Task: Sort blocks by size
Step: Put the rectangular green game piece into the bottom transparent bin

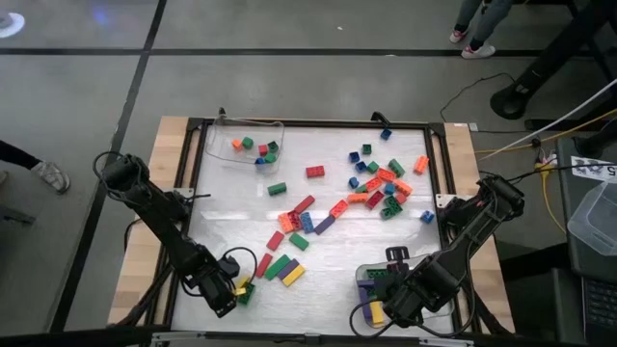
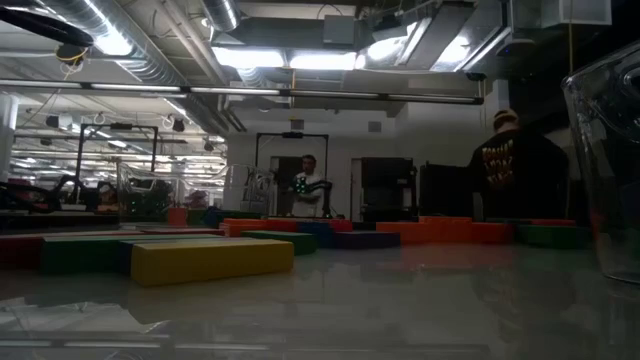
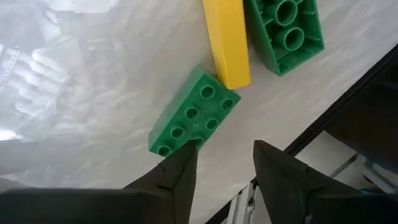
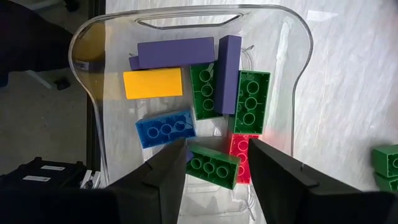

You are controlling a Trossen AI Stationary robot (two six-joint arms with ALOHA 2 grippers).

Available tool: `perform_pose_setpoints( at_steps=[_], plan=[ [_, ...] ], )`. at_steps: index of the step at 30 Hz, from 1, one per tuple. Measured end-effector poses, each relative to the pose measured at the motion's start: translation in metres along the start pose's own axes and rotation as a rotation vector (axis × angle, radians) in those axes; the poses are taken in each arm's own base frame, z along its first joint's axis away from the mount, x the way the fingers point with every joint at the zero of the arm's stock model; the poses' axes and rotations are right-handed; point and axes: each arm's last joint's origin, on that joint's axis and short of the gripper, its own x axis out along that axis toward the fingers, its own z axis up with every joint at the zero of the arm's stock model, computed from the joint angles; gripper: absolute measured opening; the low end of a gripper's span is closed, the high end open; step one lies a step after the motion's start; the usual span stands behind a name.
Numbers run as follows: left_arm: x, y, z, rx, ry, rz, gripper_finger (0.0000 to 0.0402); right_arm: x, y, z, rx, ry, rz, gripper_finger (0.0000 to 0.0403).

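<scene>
I have the left hand (image 1: pixel 234 289) low at the near left corner of the table (image 1: pixel 231 236), its fingers (image 3: pixel 180 174) parted with nothing between them. One fingertip sits at the edge of a green block (image 3: pixel 194 112) lying studs up; I cannot tell whether it touches. Just beyond that block lie a long yellow block (image 3: pixel 227 40) and an upturned green block (image 3: pixel 287 31) showing its hollow underside, the yellow one touching the studded green one at a corner.

My right hand (image 1: pixel 393 301) hovers at the near right, over a clear tray (image 4: pixel 87 99), fingers apart and holding nothing. In that tray I see longer blocks: two purple blocks (image 4: pixel 176 52), a yellow one (image 4: pixel 153 83), a blue one (image 4: pixel 165 128), a red one (image 4: pixel 240 155) and several green blocks (image 4: pixel 251 101).

The main scatter of blocks (image 1: pixel 381 183) lies mid-table toward the far right. A second clear tray (image 1: pixel 214 135) at the far left holds a few small blocks (image 1: pixel 258 149). In the low view, a person in a dark top (image 2: pixel 515 170) stands in the room behind.
</scene>
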Motion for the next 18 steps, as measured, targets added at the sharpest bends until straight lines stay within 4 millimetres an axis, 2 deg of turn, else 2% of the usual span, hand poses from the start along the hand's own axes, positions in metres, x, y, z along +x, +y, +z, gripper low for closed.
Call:
perform_pose_setpoints(
  at_steps=[10,18],
  plan=[
    [-0.0001,0.0015,0.0021,0.122,-0.065,0.02,0.0238,0.0,0.0,0.0,0.0,0.0,0.0,0.0172],
    [0.0085,0.0012,0.0031,0.331,-0.072,0.058,0.0253,0.0,-0.0001,0.0001,0.0,0.0,0.0,0.0172]
  ],
)
